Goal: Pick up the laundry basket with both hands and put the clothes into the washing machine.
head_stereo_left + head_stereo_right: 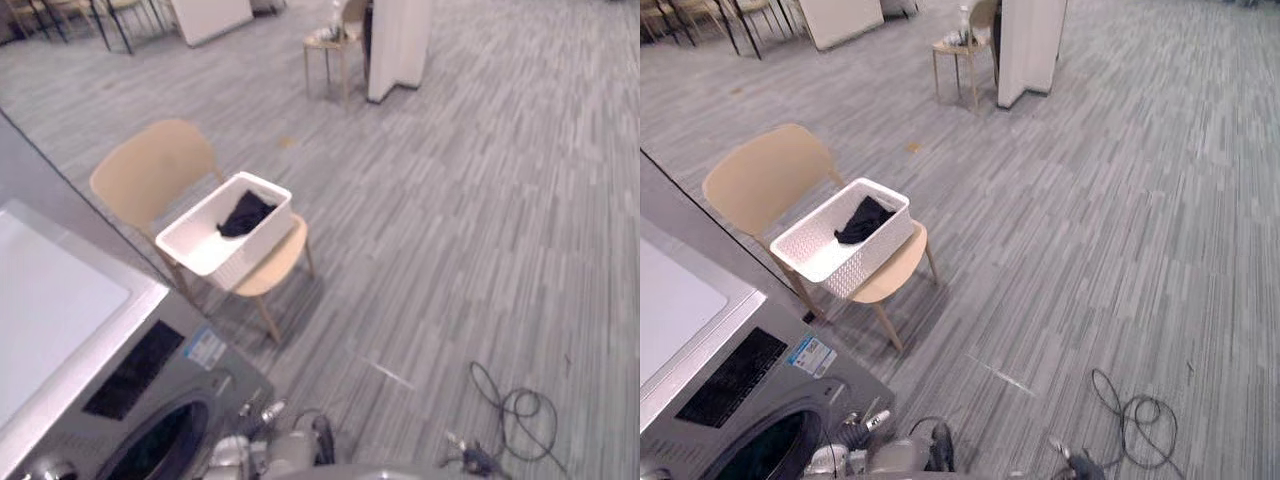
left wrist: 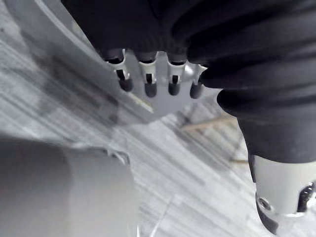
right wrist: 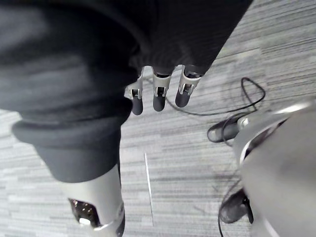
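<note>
A white laundry basket (image 1: 225, 240) sits on the seat of a beige chair (image 1: 150, 170), a few steps ahead and to the left. A dark garment (image 1: 245, 213) lies inside it. The grey washing machine (image 1: 150, 390) with a white top stands at the lower left, its dark round door (image 1: 160, 445) facing me. My left hand (image 2: 149, 81) hangs low beside the machine, fingers relaxed and holding nothing. Over the carpet, my right hand (image 3: 159, 94) hangs the same way, relaxed and empty. Both hands are well short of the basket.
Grey striped carpet (image 1: 450, 230) stretches ahead and to the right. A second chair (image 1: 335, 40) and a white pillar (image 1: 400, 45) stand at the back. More chairs (image 1: 90, 15) and a white board (image 1: 210, 15) are at the far left.
</note>
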Robot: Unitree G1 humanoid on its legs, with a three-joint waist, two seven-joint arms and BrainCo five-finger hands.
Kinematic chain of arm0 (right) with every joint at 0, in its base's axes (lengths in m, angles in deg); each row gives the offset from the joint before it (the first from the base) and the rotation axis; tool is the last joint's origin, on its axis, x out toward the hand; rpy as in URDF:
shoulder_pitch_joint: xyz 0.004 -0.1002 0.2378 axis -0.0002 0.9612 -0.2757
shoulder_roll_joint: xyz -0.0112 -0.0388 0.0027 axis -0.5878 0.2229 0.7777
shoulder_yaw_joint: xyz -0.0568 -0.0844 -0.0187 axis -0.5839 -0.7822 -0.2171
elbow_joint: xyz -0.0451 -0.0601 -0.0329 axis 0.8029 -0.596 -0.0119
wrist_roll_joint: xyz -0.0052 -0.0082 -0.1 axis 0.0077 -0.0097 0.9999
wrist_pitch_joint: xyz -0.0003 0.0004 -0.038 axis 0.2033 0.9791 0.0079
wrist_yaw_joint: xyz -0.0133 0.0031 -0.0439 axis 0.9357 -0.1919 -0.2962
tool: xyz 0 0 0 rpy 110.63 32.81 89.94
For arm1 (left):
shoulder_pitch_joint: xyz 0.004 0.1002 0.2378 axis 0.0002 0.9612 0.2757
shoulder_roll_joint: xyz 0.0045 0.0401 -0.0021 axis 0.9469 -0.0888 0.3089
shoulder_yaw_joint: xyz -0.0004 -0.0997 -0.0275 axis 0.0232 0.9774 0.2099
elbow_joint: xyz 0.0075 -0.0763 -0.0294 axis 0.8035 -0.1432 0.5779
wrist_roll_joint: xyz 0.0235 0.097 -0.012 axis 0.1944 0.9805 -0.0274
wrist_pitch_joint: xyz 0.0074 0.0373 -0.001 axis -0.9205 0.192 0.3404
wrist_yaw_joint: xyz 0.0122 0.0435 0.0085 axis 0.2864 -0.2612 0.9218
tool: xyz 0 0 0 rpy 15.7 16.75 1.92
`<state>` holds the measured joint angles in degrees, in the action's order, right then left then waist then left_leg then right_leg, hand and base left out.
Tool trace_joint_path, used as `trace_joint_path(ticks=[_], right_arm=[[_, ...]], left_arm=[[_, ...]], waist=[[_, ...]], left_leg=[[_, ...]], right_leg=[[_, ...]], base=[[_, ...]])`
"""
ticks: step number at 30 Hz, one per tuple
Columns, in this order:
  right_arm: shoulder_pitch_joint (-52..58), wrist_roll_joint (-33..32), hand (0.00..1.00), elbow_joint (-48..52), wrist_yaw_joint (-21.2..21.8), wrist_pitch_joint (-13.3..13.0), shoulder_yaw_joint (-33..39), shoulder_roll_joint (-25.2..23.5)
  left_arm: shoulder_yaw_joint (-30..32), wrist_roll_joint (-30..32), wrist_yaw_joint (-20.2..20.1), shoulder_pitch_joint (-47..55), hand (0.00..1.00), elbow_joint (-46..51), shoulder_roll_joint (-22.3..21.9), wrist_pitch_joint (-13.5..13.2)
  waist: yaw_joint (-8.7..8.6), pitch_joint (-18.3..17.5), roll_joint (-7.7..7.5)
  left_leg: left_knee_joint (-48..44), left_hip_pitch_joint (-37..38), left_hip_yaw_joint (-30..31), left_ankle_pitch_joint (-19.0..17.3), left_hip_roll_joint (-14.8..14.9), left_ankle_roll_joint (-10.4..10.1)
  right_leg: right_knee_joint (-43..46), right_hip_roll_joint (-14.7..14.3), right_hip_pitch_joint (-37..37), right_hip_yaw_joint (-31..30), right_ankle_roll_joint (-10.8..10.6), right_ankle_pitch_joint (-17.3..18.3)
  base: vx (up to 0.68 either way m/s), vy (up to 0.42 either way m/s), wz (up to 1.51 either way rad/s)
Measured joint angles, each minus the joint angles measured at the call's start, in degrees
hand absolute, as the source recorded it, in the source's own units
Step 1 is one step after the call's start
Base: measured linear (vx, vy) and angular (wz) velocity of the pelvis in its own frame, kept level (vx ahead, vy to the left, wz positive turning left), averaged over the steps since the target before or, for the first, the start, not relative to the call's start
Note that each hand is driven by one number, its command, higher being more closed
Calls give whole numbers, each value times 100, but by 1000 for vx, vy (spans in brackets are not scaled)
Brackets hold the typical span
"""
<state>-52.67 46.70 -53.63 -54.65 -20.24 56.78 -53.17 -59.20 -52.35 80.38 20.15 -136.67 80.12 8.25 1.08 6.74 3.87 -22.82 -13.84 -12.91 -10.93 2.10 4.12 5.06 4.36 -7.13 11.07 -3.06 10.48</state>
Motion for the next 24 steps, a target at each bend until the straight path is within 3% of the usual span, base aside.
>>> trace_joint_path(ticks=[1,3,4,5,6,8,9,10,12,13,14,15,16,17,18,19,21,22,23,24], right_arm=[[-60,55,0,6,28,-1,-163,-6],[-91,84,0,32,117,-5,-199,11],[-51,110,0,25,145,-7,-333,0],[-32,115,0,16,173,-5,-363,-21],[89,114,0,6,226,-4,-359,-44],[164,90,0,9,230,-12,-229,-34],[172,104,0,-19,220,-1,-46,17],[199,105,0,-29,212,6,46,40],[385,100,0,-22,210,24,459,32],[454,99,0,-7,211,27,548,14],[548,99,0,8,209,42,627,-49],[655,103,0,-7,216,87,891,-183],[695,105,0,-19,216,125,1032,-264],[787,115,0,-54,215,176,1122,-401],[823,120,0,-155,219,224,1260,-394],[841,124,0,-181,210,232,1281,-392],[850,127,0,-192,224,231,1462,-390],[798,128,0,-195,226,229,1535,-354],[784,127,0,-196,227,226,1555,-336],[788,128,0,-207,227,227,1561,-300]], left_arm=[[123,-5,8,78,0,-8,47,17],[109,-3,7,129,0,-25,49,61],[28,-3,9,255,0,-68,88,76],[-25,-7,7,279,0,-81,112,86],[-252,-28,16,297,0,-131,193,124],[-480,-70,27,234,0,-128,269,133],[-634,-82,33,90,0,-126,279,136],[-673,-87,39,14,0,-116,264,133],[-756,-117,48,-131,0,26,99,107],[-755,-119,48,-138,0,64,73,103],[-764,-120,46,-125,0,117,5,76],[-769,-117,34,-76,0,116,-15,35],[-773,-115,27,-38,0,116,-12,29],[-658,-114,11,73,0,115,6,31],[-474,-111,9,154,0,87,-41,48],[-361,-109,1,243,0,93,-97,42],[-91,-100,-2,331,0,73,-191,44],[122,-113,-5,327,0,47,-249,46],[166,-135,-11,313,0,44,-252,52],[262,-229,-34,286,0,47,-264,48]], waist=[[31,-98,-118],[72,-122,-104],[32,-139,-123],[-3,-142,-114],[-36,-126,-149],[-65,-81,-197],[-81,22,-172],[-87,60,-152],[-218,127,-125],[-240,130,-105],[-256,119,-103],[-283,77,-118],[-302,23,-215],[-322,-70,-410],[-346,-94,-308],[-343,-159,-230],[-345,-196,-175],[-352,-183,-106],[-369,-148,-54],[-354,-78,-9]], left_leg=[[152,225,-133,-167,-246,33],[446,617,-283,-215,-389,84],[667,1003,-354,-258,-496,112],[696,1171,-399,-248,-524,142],[683,1445,-385,-299,-559,196],[747,1691,-208,-299,-624,192],[912,1945,-53,-308,-633,168],[1000,2058,22,-314,-625,136],[1196,2395,328,-325,-569,-70],[1204,2460,378,-362,-511,-134],[1206,2570,474,-453,-398,-289],[1221,2610,520,-560,-293,-460],[1229,2638,541,-610,-277,-537],[1218,2726,602,-806,-196,-661],[1219,2910,699,-990,121,-776],[1138,2927,710,-997,235,-822],[403,2602,907,-832,515,-1070],[-786,2058,1168,-603,735,-1052],[-1366,1802,1245,-401,839,-1014],[-2212,1474,1300,70,1013,-915]], right_leg=[[534,258,62,-98,-155,297],[1975,463,532,-394,-251,521],[3671,576,1085,-561,-585,337],[4350,598,1252,-635,-734,230],[5549,640,1582,-607,-761,31],[6151,756,1872,-365,-499,99],[6107,881,1992,-97,-289,239],[5951,943,2061,13,-233,308],[4731,1186,2254,116,-175,482],[4251,1162,2258,34,-185,473],[3244,1071,2248,-261,-240,342],[2200,981,2233,-593,-293,-24],[1767,960,2218,-738,-294,-257],[1379,965,2263,-891,-396,-779],[1783,716,2266,-787,-494,-787],[1880,614,2273,-742,-399,-622],[2091,428,2218,-568,-227,-332],[2048,295,2003,-334,-95,-175],[1972,240,1823,-204,-34,-125],[1797,141,1467,-29,39,-81]], base=[[347,187,-29],[361,180,-32],[362,165,-22],[439,150,3],[298,48,15],[347,6,27],[326,-26,34],[305,-43,52],[306,-72,64],[325,-141,59],[313,-209,46],[393,-305,39],[343,-303,31],[407,-385,26],[429,-407,20],[434,-394,7],[387,-410,13],[436,-510,42],[364,-392,59],[388,-361,76]])
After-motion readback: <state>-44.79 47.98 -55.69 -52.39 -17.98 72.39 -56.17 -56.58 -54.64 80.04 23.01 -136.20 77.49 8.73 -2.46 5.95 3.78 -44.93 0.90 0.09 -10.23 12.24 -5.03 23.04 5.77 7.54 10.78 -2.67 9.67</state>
